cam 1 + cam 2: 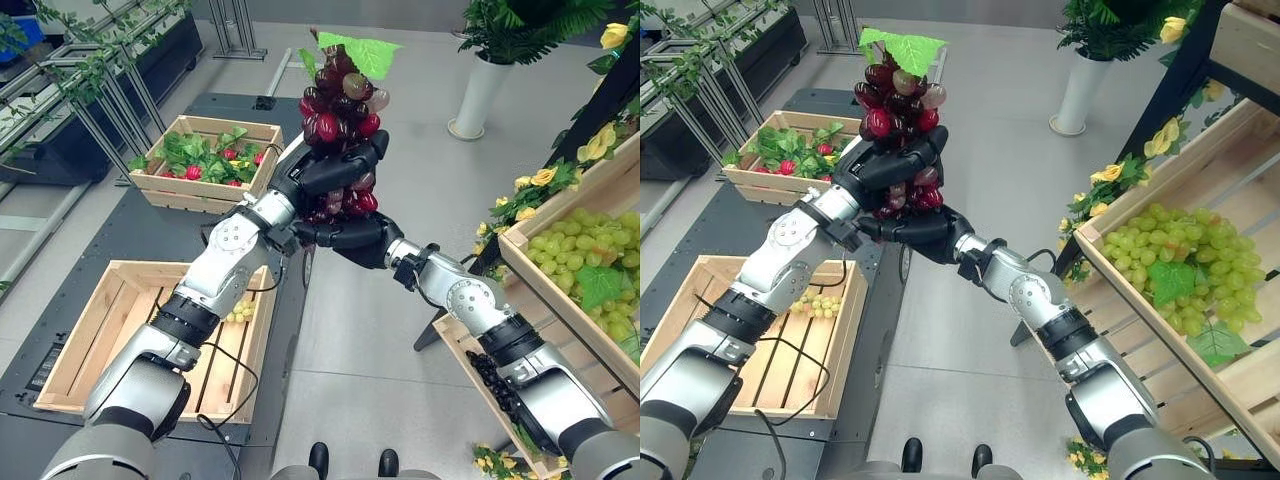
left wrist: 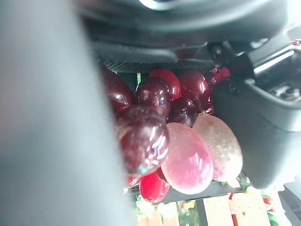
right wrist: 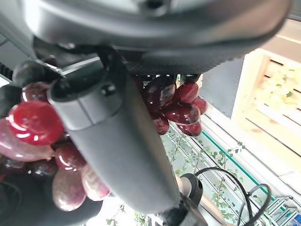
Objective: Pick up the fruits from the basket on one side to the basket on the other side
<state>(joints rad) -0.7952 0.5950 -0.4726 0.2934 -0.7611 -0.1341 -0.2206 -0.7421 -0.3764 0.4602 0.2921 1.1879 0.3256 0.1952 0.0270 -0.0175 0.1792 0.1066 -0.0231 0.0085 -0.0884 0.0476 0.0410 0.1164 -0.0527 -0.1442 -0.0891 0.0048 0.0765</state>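
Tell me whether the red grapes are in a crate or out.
Out. The red grapes are held in the air between the left robot hand and right robot hand, above the floor, between the crates.

The floor (image 1: pixel 400 330) was pale grey and smooth. A white planter (image 1: pixel 478 95) with a leafy green plant stood at the far side. Metal railings (image 1: pixel 110 110) twined with vine ran beside a dark platform (image 1: pixel 150 235).
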